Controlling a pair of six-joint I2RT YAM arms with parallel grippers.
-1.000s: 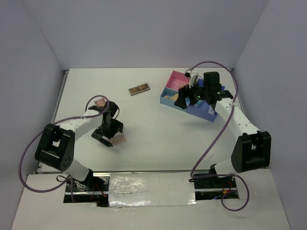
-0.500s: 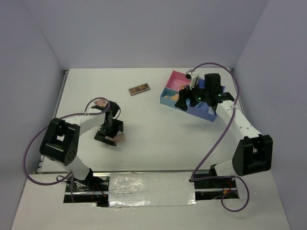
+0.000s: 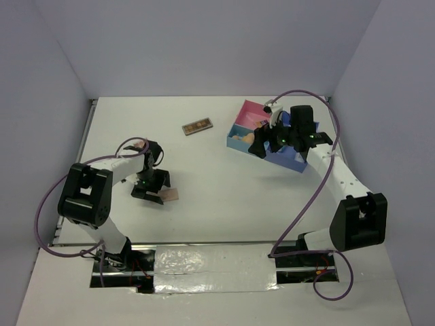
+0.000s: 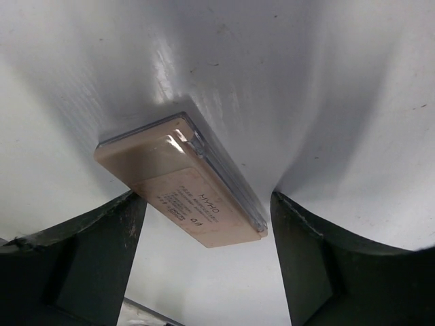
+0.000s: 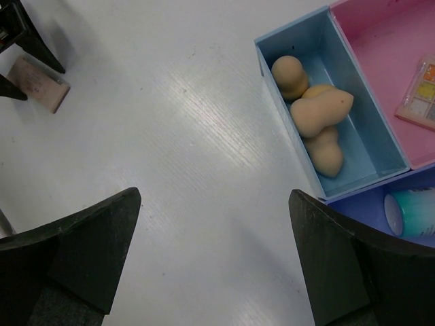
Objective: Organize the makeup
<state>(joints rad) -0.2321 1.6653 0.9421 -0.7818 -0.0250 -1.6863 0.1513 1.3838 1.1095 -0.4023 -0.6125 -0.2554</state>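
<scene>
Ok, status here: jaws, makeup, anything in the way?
Left jaws open, straddling peach palette on table. Right jaws open, empty, by tray. Sponges in blue compartment. Nothing blocking.

Sponges (image 5: 316,115) in tray (image 5: 292,30) right, palette (image 3: 169,195) on table (image 3: 217,183) left, second palette (image 3: 198,126) behind.

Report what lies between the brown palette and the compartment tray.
Only bare table, seen in the top view, separates the brown palette and compartment tray.

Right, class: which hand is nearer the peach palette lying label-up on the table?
Left. The left hand hangs right over the peach palette, open on either side of it; the right hand is far off, by the compartment tray.
</scene>
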